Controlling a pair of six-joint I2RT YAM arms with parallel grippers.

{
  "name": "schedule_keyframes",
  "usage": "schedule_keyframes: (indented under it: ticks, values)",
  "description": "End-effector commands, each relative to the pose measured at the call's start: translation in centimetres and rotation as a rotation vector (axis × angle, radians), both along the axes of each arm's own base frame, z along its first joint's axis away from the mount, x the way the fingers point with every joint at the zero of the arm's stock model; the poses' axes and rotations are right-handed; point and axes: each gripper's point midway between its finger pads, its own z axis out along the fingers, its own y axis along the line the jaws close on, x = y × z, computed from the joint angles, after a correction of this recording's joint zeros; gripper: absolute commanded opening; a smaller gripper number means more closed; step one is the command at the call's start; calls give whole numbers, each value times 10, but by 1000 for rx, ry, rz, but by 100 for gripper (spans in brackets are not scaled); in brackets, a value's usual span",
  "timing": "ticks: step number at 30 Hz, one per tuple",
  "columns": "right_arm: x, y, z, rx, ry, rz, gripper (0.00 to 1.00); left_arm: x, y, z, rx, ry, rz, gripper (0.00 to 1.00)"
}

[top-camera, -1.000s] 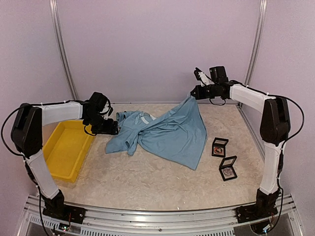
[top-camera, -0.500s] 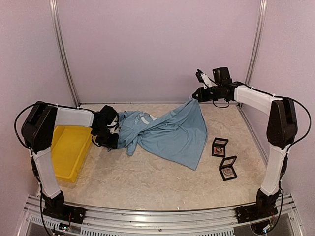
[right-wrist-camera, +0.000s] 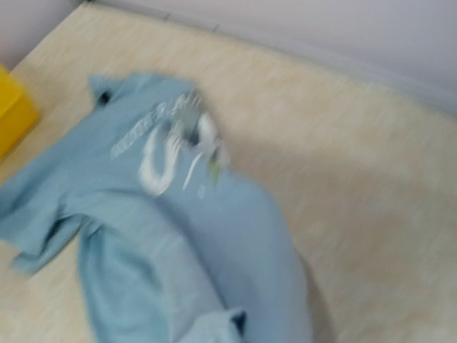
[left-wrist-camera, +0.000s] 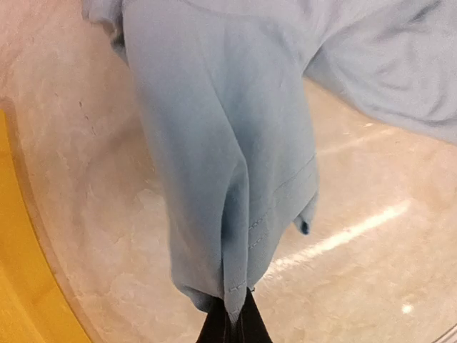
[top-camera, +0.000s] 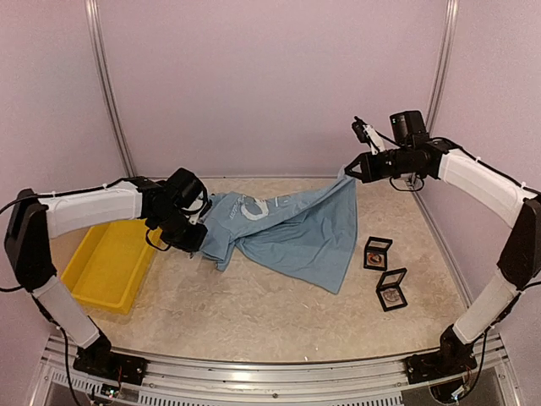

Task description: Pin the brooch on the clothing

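Clothing [top-camera: 296, 233]: light, limp, sure to sag and bunch. Strung across the far middle of the table [top-camera: 254, 313], print partly showing. Pinched at its left end by left gripper [top-camera: 196, 230], lifted by the hem toward the far right corner in right gripper [top-camera: 353, 172], jaws closed on cloth. Best gripped at seams.

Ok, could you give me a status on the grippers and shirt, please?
Left gripper shut on T-shirt edge. Right gripper shut on far corner, lifted. Display cases beside it, apart.
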Motion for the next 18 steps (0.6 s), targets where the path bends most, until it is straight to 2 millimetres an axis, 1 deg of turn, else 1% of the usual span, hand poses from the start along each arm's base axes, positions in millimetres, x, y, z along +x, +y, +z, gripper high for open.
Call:
schedule_keyframes:
  ticks: [1,2,3,4,6,7,8,9,10,11,12,13,14,15,16,17,18]
  values:
    - [-53,-4,7,0,71,35,0,-2,7,100,-148,-172,47,0]
    - [-48,-4,10,5,60,26,0,6,11,111,-167,-208,55,0]
    - [-37,-2,16,12,37,26,0,25,22,126,-182,-261,86,0]
    - [-21,1,32,21,-4,22,0,51,34,139,-176,-300,126,0]
    - [22,8,56,39,-69,17,0,102,40,188,-177,-427,142,0]
    - [46,9,71,57,-107,6,0,127,39,229,-196,-526,146,0]
    - [72,9,92,89,-157,-9,0,156,35,249,-202,-582,147,0]
    - [103,12,96,122,-173,-20,0,172,37,328,-259,-757,161,0]
    - [123,7,132,172,-259,-43,0,185,41,375,-289,-869,181,0]
    - [139,0,164,227,-345,-70,0,187,49,421,-320,-988,202,0]
    - [146,-10,200,297,-448,-91,0,205,50,434,-332,-1064,221,0]
    - [147,-21,230,366,-537,-108,0,221,51,436,-330,-1113,235,0]
    - [142,-31,257,457,-592,-119,0,233,52,436,-322,-1157,255,0]
    - [136,-41,275,515,-657,-124,0,228,57,448,-319,-1215,271,0]
    - [131,-45,278,541,-695,-128,0,212,62,477,-352,-1325,272,0]
    - [117,-48,299,551,-776,-116,0,201,62,478,-353,-1344,254,0]
    - [107,-47,308,538,-817,-97,0,170,72,510,-377,-1426,254,0]
